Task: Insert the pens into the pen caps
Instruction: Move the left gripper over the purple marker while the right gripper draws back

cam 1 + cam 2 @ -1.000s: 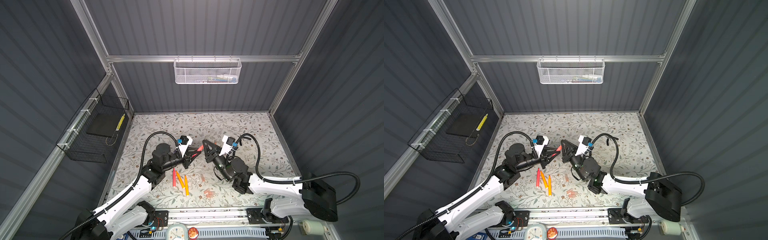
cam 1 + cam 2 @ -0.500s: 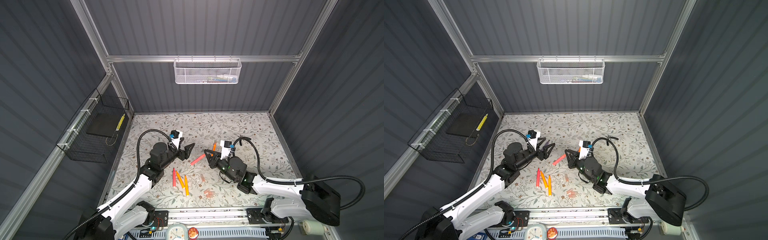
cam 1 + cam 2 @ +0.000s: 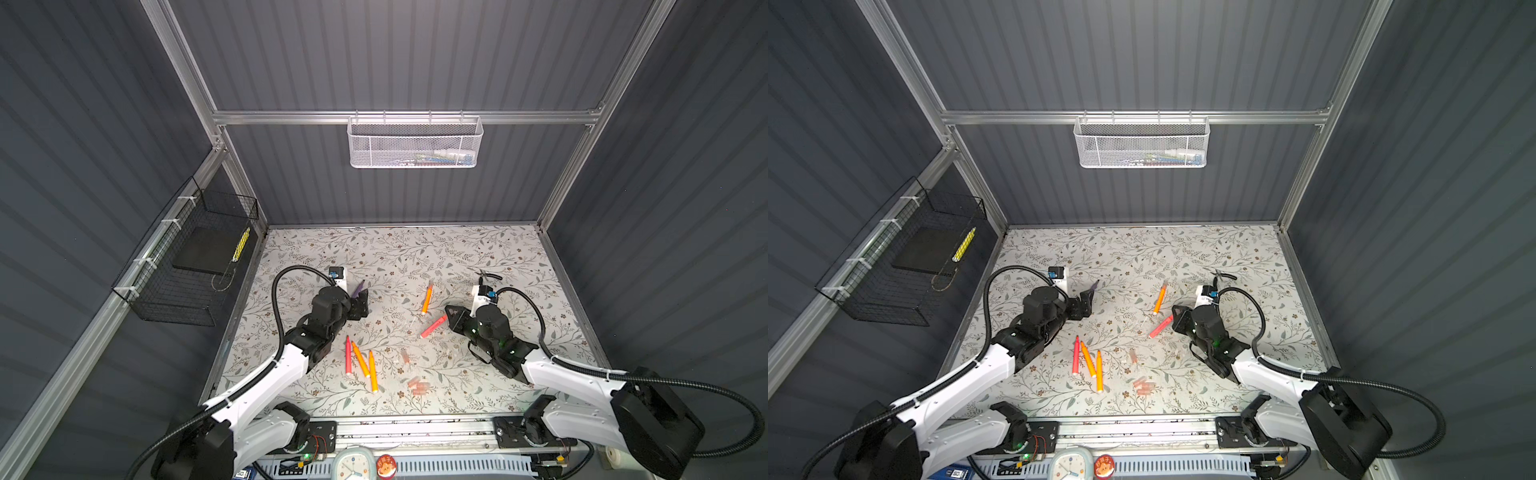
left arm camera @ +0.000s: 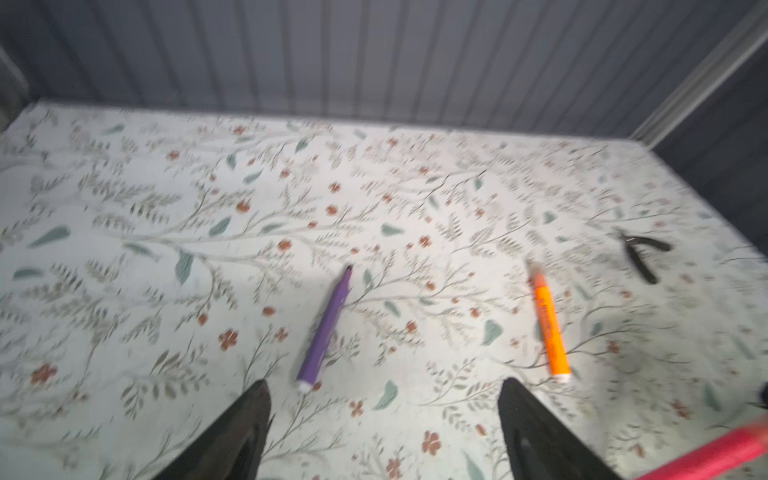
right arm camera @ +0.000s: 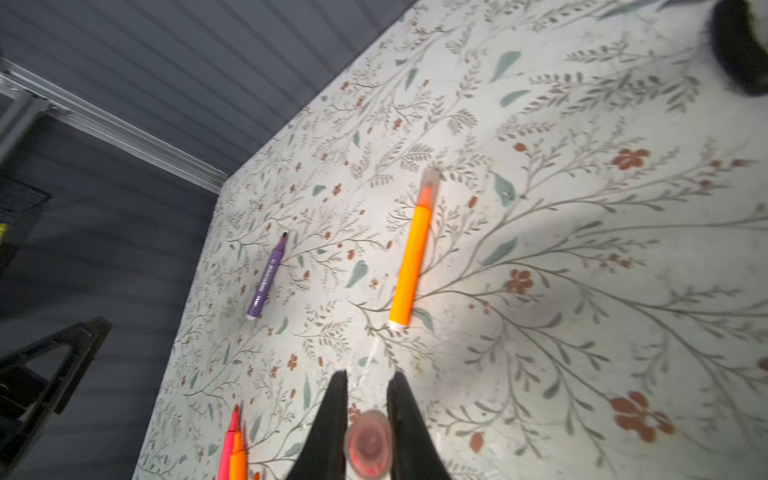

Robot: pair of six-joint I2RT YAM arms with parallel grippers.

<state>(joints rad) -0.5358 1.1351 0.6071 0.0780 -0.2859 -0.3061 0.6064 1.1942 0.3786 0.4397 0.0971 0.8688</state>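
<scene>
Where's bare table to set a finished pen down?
Bare: the table's back strip, behind the purple pen, capped orange pen and pliers; also the gap between those two pens. Crowded: front middle, with three pens and loose caps.

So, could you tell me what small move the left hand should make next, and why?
Probably lower the left hand over the purple pen, ready to close. Its jaws stand open and empty, that pen lies uncapped just ahead of them, and the right hand is busy gripping a red-pink pen.
</scene>
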